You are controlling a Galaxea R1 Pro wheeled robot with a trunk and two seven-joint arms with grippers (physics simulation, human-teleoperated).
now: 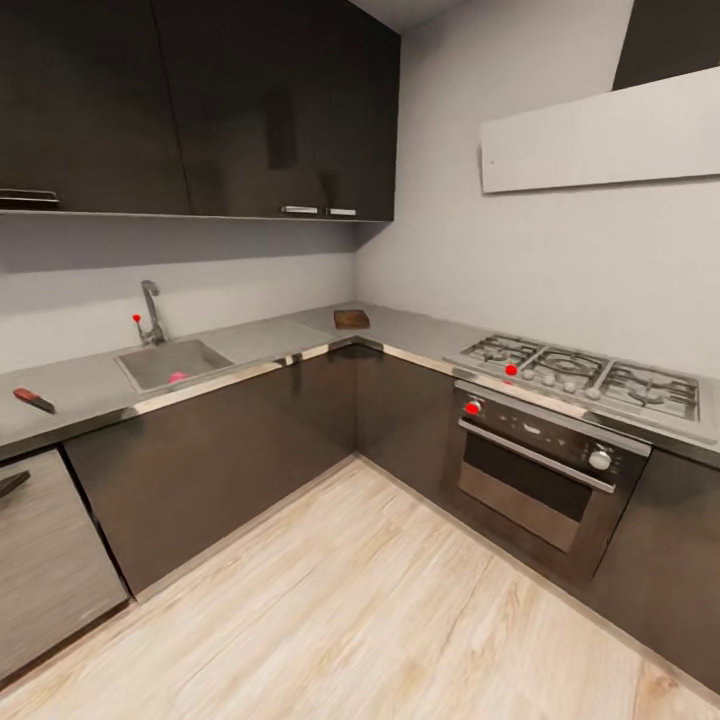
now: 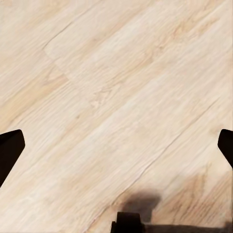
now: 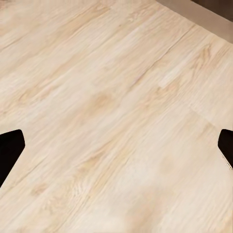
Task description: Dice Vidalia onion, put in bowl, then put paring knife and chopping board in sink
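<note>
Gas hob at right of frame, built-in oven directly beneath it. Dark wall cabinets across upper left. Light wood floor fills the lower frame. Pale hood panel upper right.

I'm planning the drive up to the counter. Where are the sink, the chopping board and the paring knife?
sink (image 1: 160,365): head view, on the bare basin floor.
chopping board (image 1: 351,319): head view, middle of its top face, in the counter corner.
paring knife (image 1: 33,400): head view, on its reddish handle.
</note>
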